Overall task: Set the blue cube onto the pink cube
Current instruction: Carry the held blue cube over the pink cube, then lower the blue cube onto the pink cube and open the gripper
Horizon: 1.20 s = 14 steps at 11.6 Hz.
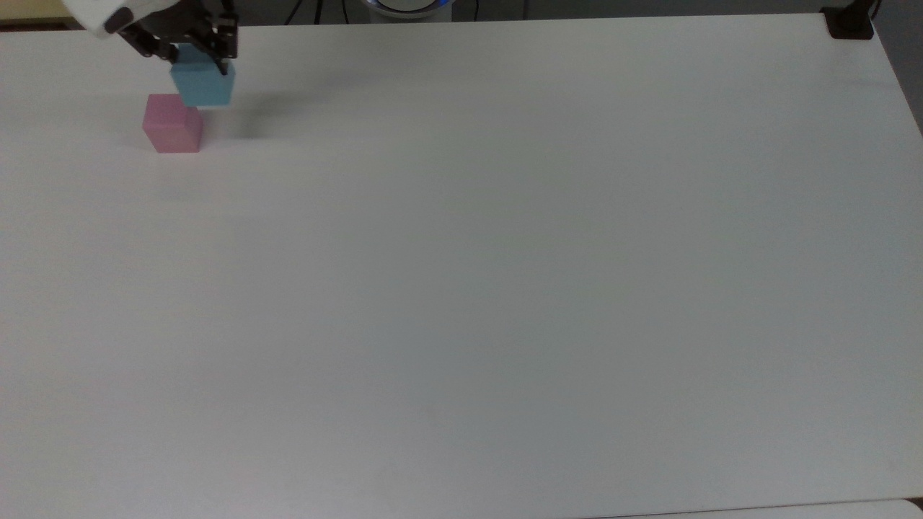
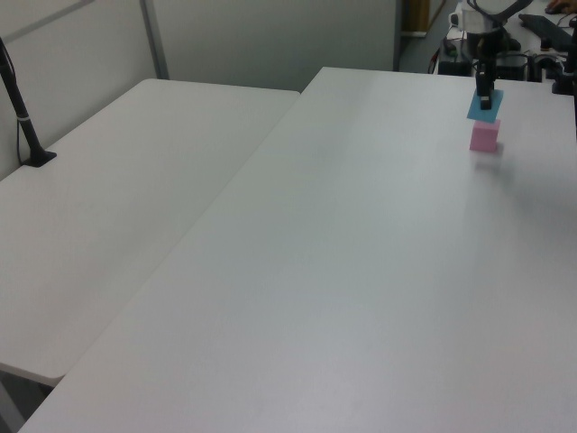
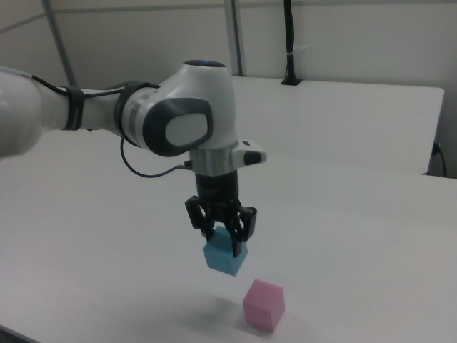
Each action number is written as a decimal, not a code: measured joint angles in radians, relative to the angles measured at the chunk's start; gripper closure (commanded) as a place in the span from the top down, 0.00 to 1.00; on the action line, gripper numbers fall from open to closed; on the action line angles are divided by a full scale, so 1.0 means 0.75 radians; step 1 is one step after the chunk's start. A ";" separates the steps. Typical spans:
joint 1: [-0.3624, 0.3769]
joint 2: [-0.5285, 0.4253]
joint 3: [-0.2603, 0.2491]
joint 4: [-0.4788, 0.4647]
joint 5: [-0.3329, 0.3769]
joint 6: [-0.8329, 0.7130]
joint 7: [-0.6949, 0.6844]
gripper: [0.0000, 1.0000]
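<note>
Tool: the tool (image 3: 223,239) hangs from the white arm (image 3: 187,121) with its dark fingers (image 3: 241,227) pointing down, pinching the blue cube between them.
Blue cube: the blue cube (image 3: 226,256) is held in the air, clear of the table (in the right view its shadow lies on the surface below it). It is a little tilted.
Blue cube, top view: it (image 1: 204,83) sits at the top view's upper left, under the tool (image 1: 193,54), and overlaps the upper right corner of the pink cube.
Pink cube: the pink cube (image 1: 172,124) rests flat on the white table (image 1: 505,274) near its far left corner in the top view.
Pink cube, right view: it (image 3: 263,305) lies lower and to the right view's right of the blue cube, with a gap between the two.
Left view: the blue cube (image 2: 483,104) appears directly above the pink cube (image 2: 484,137), near it, under the tool (image 2: 485,90); whether they touch cannot be told from here.
Table: a second white table (image 2: 117,198) stands alongside at the left view's left, with a black post (image 2: 22,117) on it.
Cable: a dark cable (image 3: 146,170) loops below the arm's wrist.
</note>
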 measured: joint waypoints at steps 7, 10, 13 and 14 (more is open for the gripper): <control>-0.007 0.141 -0.118 -0.003 0.000 0.184 -0.084 0.50; -0.013 0.164 -0.122 0.006 -0.001 0.203 -0.084 0.96; -0.036 0.167 -0.123 0.006 -0.009 0.203 -0.082 1.00; -0.050 0.172 -0.123 0.006 -0.009 0.204 -0.080 1.00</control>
